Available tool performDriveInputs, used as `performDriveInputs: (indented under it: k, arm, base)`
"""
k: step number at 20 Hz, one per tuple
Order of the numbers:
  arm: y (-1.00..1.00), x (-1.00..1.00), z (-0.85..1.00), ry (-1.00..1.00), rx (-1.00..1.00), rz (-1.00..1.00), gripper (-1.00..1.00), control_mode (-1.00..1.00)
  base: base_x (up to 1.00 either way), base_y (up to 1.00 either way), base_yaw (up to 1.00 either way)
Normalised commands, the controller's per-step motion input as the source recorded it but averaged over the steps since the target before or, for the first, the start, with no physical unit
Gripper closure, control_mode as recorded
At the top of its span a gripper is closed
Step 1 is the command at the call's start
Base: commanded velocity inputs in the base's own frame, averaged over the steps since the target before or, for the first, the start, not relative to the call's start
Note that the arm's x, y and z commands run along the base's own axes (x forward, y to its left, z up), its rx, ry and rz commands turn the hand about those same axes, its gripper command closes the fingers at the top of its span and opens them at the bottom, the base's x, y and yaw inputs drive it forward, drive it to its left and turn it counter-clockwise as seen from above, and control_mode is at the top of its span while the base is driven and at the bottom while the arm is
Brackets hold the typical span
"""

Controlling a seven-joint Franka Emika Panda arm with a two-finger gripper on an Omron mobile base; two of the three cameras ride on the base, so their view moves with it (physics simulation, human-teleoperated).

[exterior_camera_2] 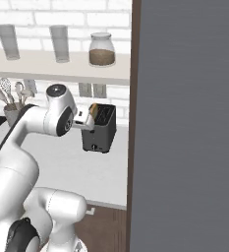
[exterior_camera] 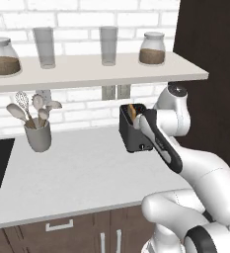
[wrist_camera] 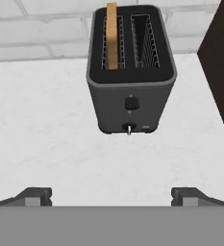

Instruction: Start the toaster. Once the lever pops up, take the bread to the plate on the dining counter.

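Toaster: far right of the worktop, by the dark wall; bread standing proud in its left slot. My jaws: wide, empty, poised above and before the toaster. Outstanding: lifting the bread, carrying to plate.

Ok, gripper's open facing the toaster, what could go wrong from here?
1. The bread is thin and stands in the left slot of the toaster; the open gripper could clip the slot edge or crush it.
2. The toaster looks light; a push may slide it on the counter.
3. The dark panel close beside it limits room.
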Motion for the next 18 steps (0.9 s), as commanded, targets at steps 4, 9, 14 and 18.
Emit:
performDriveInputs:
  k: [4,9,14,18]
  arm:
    - [0.0,0.26,0.0,0.0,0.0,-0.05,-1.0,-1.0]
    - [0.0,0.29,0.0,0.0,0.0,-0.01,-1.0,-1.0]
    - [0.0,0.25,-0.03,0.0,0.0,0.0,-1.0,-1.0]
    - [0.0,0.1,-0.11,0.0,0.0,0.0,-1.0,-1.0]
  base:
    - [0.0,0.0,0.0]
    - [0.0,0.0,0.0]
    - [0.0,0.0,0.0]
    - [0.0,0.0,0.0]
